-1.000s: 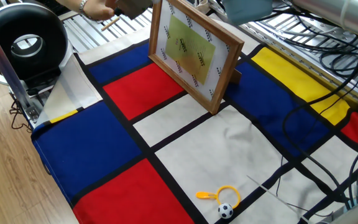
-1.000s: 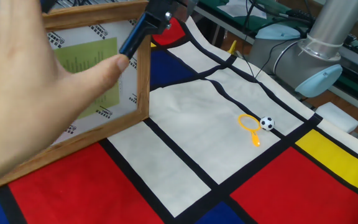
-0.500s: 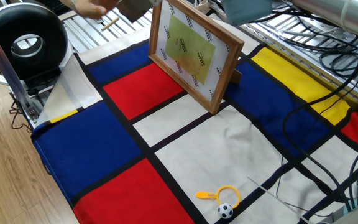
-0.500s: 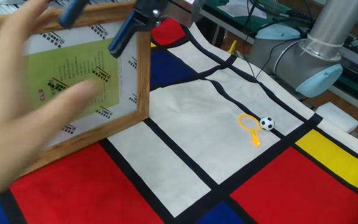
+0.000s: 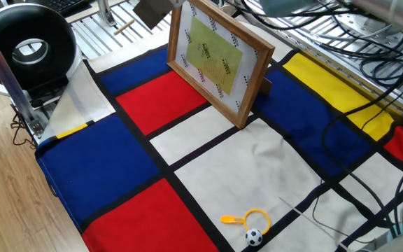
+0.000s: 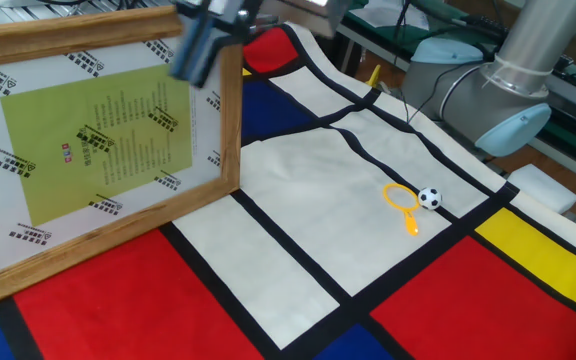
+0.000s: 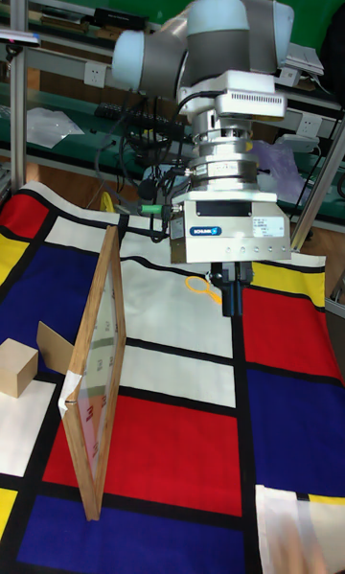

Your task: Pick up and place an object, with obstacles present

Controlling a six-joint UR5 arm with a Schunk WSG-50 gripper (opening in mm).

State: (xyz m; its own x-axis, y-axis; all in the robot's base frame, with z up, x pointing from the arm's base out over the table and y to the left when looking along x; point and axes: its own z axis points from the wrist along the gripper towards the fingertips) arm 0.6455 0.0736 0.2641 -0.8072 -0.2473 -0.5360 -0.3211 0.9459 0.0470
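Gripper (image 7: 233,298): mid-frame in the tall fixed view, hanging below the grey arm (image 7: 206,28), above the checked cloth. Two dark fingers (image 7: 231,294) visible under the silver body; jaw opening cannot be told. Nothing seen held. In the other fixed view, blurred at top centre, over the upper right corner of the frame.

Wooden cube (image 7: 16,370): left edge of the tall fixed view, resting on a white panel of the cloth, behind the picture frame, close to its rear prop (image 7: 56,346). Apart from the gripper. Not seen in either of the two fixed views.

Picture frame (image 7: 97,378): standing near upright on its edge, lower left of the tall fixed view, seen almost edge-on. Face shown at upper centre in one fixed view (image 5: 215,57) and at left in the other (image 6: 98,140): light-wood border, white panel, yellow-green sheet, dashed black marks.

Cloth (image 5: 229,168): red, blue, yellow and white panels with black bands.

Yellow ring (image 5: 254,218) and small football (image 5: 254,237): bottom centre of one fixed view, just beside each other on a white panel, well apart from the frame.

Black round device (image 5: 26,42): upper left of one fixed view, off the cloth.
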